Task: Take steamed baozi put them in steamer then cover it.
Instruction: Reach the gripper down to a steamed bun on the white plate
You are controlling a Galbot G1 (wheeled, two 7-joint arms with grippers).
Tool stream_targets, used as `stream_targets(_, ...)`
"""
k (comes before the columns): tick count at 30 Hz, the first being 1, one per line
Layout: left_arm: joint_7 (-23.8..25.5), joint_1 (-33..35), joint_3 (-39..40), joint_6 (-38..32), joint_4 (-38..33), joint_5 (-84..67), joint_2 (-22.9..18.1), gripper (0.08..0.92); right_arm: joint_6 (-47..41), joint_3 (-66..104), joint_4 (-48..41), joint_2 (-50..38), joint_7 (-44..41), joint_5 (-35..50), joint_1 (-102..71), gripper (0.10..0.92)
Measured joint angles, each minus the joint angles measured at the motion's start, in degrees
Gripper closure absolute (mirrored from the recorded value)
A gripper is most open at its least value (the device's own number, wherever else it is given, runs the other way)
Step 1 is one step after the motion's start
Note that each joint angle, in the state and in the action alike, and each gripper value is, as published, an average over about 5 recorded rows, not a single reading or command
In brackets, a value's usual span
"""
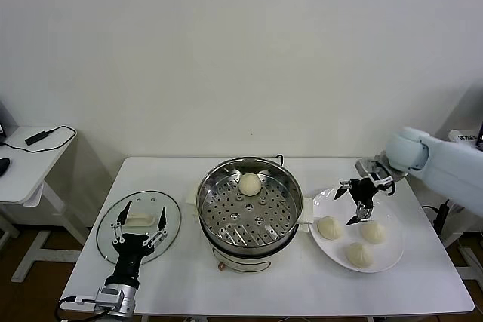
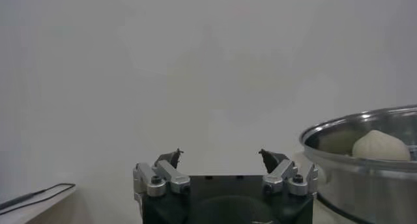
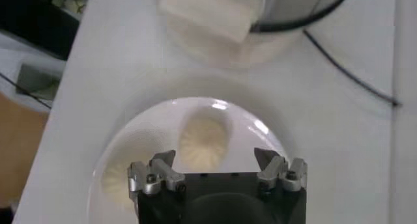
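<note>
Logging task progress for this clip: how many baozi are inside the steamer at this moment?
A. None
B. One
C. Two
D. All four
B. In the head view a single baozi sits on the perforated tray of the steamer, while three others remain on the white plate under the open right end effector.
</note>
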Motion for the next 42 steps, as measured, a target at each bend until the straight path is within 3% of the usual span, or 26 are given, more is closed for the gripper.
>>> stream_targets(24,0.0,0.1,-0.4,-0.3,1.3,-0.1,0.0,0.177,-0.8,3.5,-5.2,5.4,1.7,-2.7,-8.4,0.210)
stream_targets(32,-0.1,0.2,-0.5,-0.4,1.2,-0.4,0.0,0.177,-0.9,3.7,-5.0,5.3,1.8,-3.5,-8.4,0.313)
stream_targets(42,-0.2,0.2,-0.3,-0.2,0.4,-0.7,0.3,0.177,-0.7,1.7,-2.4,3.4,0.1,-3.0,-3.2,0.381)
